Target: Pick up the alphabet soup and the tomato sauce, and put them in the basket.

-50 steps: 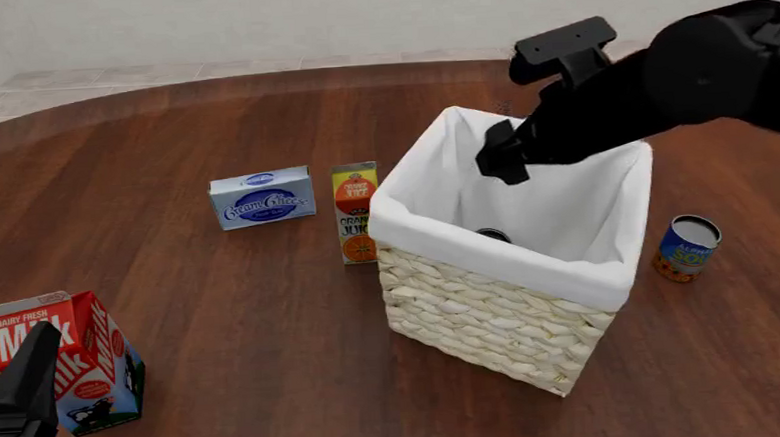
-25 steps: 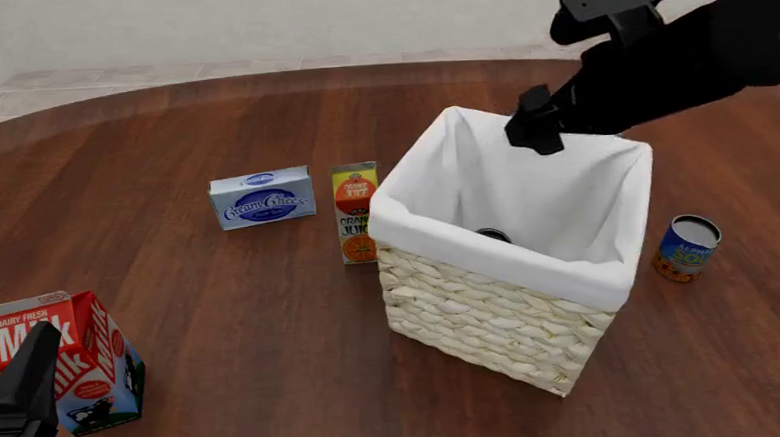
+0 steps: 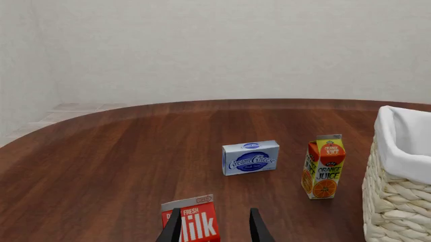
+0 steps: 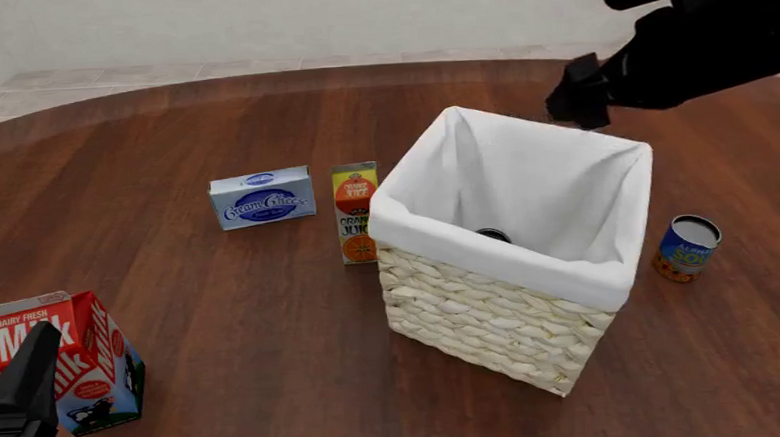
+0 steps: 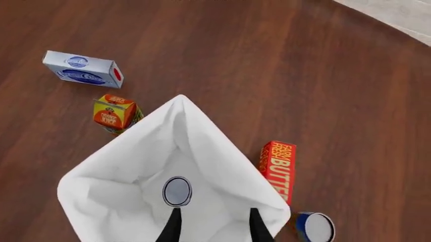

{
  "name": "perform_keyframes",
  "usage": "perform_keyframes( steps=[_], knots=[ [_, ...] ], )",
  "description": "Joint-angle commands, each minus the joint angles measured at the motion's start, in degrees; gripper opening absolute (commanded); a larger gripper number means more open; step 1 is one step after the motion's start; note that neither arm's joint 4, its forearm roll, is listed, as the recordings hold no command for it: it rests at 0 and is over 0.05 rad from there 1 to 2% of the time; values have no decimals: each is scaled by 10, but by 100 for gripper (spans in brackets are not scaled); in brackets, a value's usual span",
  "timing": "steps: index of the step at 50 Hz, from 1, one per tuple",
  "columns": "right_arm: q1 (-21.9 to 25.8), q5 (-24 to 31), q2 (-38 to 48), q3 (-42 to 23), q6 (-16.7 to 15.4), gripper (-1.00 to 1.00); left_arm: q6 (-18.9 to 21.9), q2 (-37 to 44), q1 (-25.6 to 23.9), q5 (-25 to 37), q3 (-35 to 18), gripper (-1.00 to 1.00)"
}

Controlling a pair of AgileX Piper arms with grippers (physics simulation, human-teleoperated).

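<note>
Now nearest, my left gripper (image 3: 214, 229) idles open over the milk carton (image 4: 66, 361). Next, the alphabet soup (image 4: 687, 248) stands upright, long axis vertical, just right of the basket (image 4: 518, 317); best taken from above, centred across its sides. Tomato sauce (image 5: 177, 191) sits upright inside on the lining. Farthest, my right gripper (image 5: 214, 227) hangs open and empty above the basket.

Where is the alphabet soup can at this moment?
In the front view the alphabet soup stands upright on the table at the right, just beside the basket, outside it and untouched by either claw.
</note>
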Motion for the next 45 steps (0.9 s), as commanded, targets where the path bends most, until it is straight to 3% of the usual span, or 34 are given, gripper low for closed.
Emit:
perform_keyframes(
  steps=[1, 45],
  knots=[
    [-28, 13, -13, -6, -12, 100, 0, 0, 0, 0, 0, 100],
    [-175, 15, -45, 11, -42, 100, 0, 0, 0, 0, 0, 100]
  ],
)
